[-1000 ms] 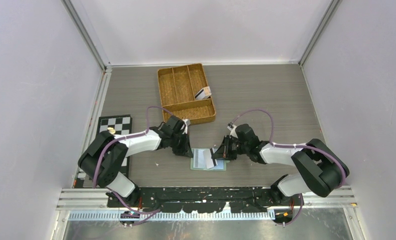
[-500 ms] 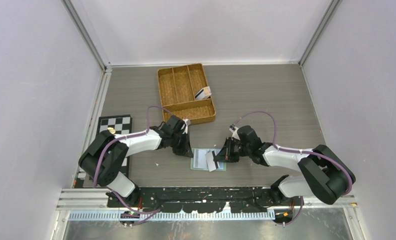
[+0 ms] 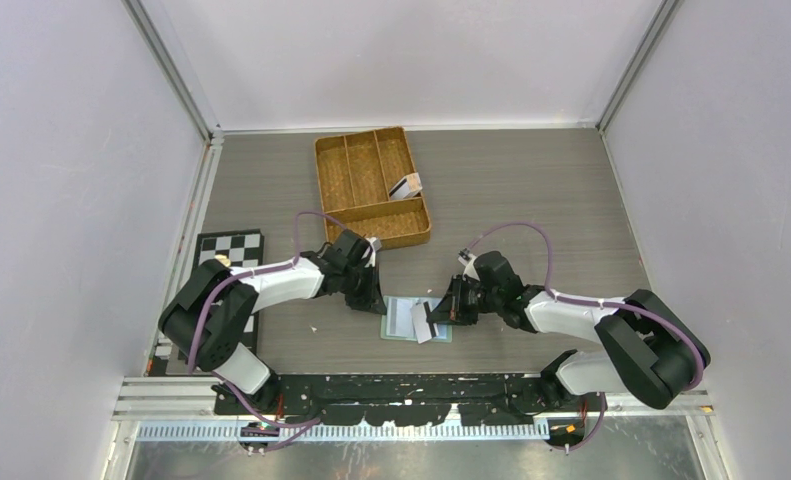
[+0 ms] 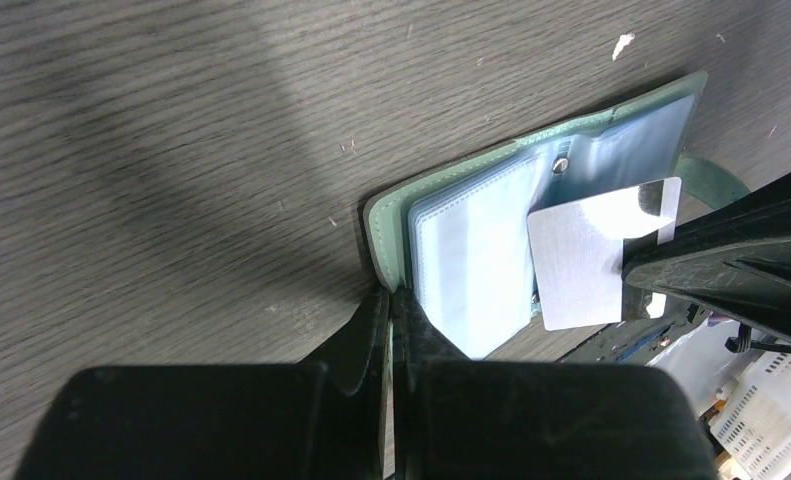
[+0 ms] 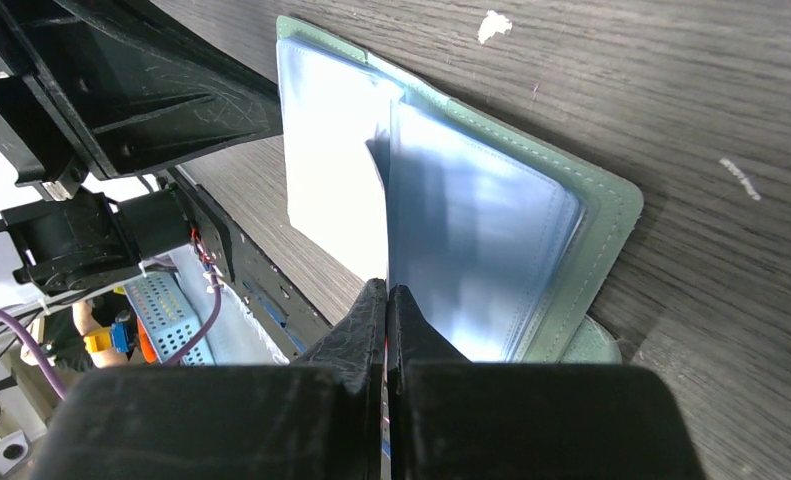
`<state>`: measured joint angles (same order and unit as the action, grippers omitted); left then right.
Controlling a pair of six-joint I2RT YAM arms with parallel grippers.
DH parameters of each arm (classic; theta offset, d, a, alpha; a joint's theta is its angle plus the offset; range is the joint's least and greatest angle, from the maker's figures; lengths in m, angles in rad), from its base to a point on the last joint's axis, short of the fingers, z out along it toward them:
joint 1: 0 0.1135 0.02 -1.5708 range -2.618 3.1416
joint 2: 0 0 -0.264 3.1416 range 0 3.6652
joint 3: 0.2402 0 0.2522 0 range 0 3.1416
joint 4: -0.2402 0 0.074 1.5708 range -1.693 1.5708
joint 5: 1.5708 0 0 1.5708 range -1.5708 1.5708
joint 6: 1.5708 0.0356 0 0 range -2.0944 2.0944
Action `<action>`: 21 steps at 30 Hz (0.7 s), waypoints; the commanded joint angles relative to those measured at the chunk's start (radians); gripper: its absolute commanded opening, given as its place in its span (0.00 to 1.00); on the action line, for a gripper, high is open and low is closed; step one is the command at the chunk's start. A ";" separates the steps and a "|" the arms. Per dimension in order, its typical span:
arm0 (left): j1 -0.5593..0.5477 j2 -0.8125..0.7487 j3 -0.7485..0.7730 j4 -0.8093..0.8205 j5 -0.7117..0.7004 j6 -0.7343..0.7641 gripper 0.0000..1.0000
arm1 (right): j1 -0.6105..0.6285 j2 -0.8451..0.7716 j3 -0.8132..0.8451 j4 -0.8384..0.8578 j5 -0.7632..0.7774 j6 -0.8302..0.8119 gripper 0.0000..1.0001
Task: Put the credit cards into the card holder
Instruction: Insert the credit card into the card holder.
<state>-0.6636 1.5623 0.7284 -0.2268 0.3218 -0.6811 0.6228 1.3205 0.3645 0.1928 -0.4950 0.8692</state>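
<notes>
The sage-green card holder (image 3: 401, 316) lies open near the table's front edge, its clear sleeves (image 4: 471, 265) fanned up. My left gripper (image 4: 391, 298) is shut on the left edge of its green cover (image 4: 384, 220); from above the left gripper (image 3: 376, 303) sits at the holder's left corner. My right gripper (image 3: 434, 314) is shut on a silvery credit card (image 4: 586, 255), which hangs tilted over the holder's right half. In the right wrist view the right gripper (image 5: 386, 292) has the credit card (image 5: 331, 205) beside a raised sleeve (image 5: 476, 250). More credit cards (image 3: 405, 186) lie in the woven tray.
The brown woven divided tray (image 3: 371, 228) stands at the back centre, just behind my left arm. A small chessboard (image 3: 229, 248) lies at the left, under the left arm. The black mounting rail (image 3: 421, 385) runs close along the holder's near side.
My right gripper has shifted slightly towards the near edge with the silvery card, tilting it over the holder; in the last half second it held still. The left gripper has not moved.
</notes>
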 commanded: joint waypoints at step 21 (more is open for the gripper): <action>-0.005 0.062 -0.021 -0.054 -0.099 0.030 0.00 | 0.009 0.021 -0.016 0.005 0.043 0.025 0.00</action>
<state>-0.6636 1.5688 0.7341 -0.2283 0.3252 -0.6811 0.6266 1.3071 0.3439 0.1951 -0.4835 0.8913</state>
